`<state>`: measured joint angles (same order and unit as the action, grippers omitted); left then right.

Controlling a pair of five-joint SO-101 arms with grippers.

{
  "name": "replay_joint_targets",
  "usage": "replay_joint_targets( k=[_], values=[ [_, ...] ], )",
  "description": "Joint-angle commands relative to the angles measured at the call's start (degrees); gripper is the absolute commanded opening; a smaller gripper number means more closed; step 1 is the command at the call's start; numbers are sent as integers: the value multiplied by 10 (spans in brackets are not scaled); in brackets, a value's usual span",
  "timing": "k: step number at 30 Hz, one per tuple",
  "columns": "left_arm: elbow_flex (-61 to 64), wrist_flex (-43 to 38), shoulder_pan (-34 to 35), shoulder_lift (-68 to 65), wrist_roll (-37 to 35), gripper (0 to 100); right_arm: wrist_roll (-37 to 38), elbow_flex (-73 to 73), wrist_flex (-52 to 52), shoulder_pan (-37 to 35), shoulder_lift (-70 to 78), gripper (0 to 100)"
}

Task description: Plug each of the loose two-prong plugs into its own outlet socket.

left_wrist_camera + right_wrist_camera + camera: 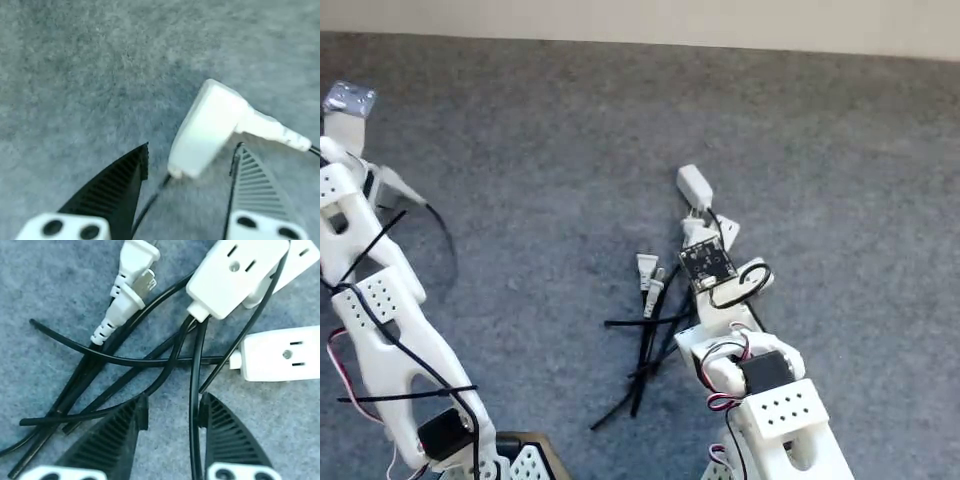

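Note:
Two white two-prong plugs [135, 260] [125, 302] lie side by side on the grey carpet, their black cords crossing in a tangle; from above they sit at the middle [648, 278]. Three white outlet sockets [235, 270] [280, 352] [302, 255] lie just beyond my right gripper [172, 405], which is open with a black cord [194, 440] running loose between its fingers. My left gripper [192, 150] is open above another white connector block [207, 127] with a strain relief and black cord. I cannot see its face.
Black cords [640, 360] fan out toward the near edge of the carpet. A white socket [695, 185] lies farthest from the right arm [775, 400]. The left arm [365, 270] stands along the left side. Bare carpet [540, 150] spreads between the arms.

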<state>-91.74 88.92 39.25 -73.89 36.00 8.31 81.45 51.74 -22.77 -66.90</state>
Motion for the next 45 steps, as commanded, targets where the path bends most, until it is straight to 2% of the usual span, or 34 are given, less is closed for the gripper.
replay_joint_targets(
  k=[1,5,9,12,16,23,27,31,34,37,41,45],
  values=[
    [-33,47,-9,109,-18,272,4,-6,-12,4,-7,167],
    [-33,56,-13,176,-46,272,4,-6,-12,4,-7,167],
    [-28,131,-58,251,-47,261,2,-9,-8,11,-7,167],
    [-5,132,-100,298,-47,252,-1,-18,-2,69,-7,167],
    [102,132,-187,356,-70,252,-14,-56,0,167,-7,167],
    [375,131,-382,454,-82,252,-17,-105,-1,309,-8,167],
    [456,131,-481,469,-80,252,-18,-106,-4,323,-8,167],
    [484,122,-545,468,-59,253,-18,-103,-11,317,-8,167],
    [493,110,-557,468,-42,252,-15,-90,-26,304,-7,167],
    [501,108,-536,468,-47,252,-14,-81,-47,304,-7,167],
    [506,107,-461,469,-98,252,-7,-105,-51,302,-2,167],
    [506,107,-372,469,-106,252,3,-180,-15,293,46,167]
  ],
)
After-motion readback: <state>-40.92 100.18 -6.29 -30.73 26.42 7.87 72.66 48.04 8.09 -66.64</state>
